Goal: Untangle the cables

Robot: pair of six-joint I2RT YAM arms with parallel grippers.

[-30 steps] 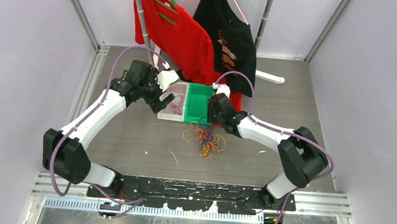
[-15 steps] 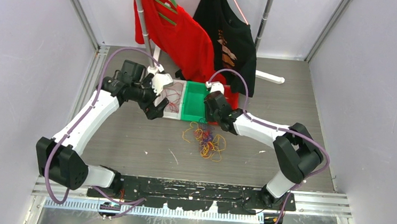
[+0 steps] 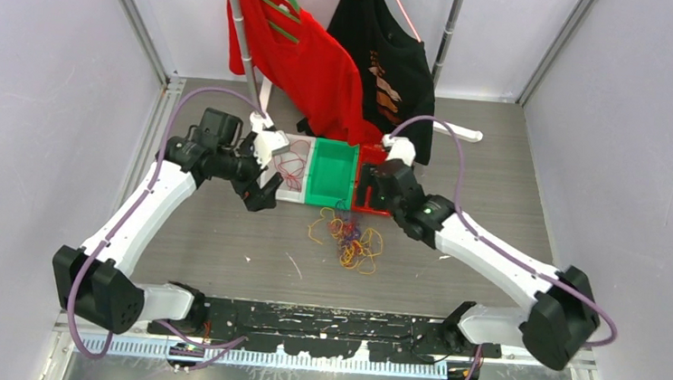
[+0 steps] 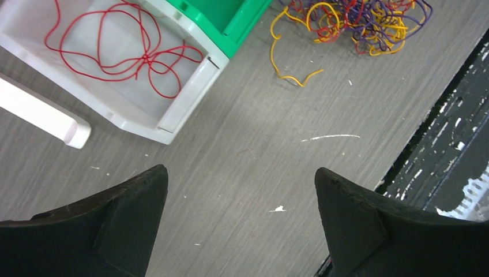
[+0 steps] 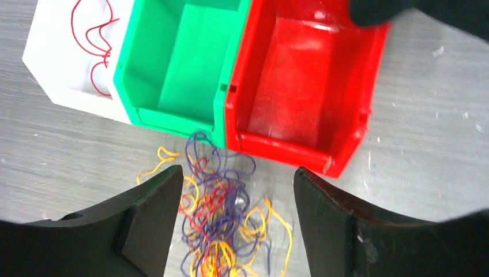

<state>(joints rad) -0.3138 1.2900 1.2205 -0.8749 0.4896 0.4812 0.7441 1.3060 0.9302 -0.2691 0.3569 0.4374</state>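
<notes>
Hovering open and empty, the right gripper [image 5: 236,173] has the cables [image 5: 222,222] tangled directly beneath it; the left gripper [image 4: 239,170], likewise open and empty, sits farther off.

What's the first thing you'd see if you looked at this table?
A bright tangle of cables, red, yellow and purple, lies in front of a white bin, a green bin and a red bin set side by side. Some red cable lies alone in the white bin, and a red shirt and a black shirt hang at the back.
</notes>
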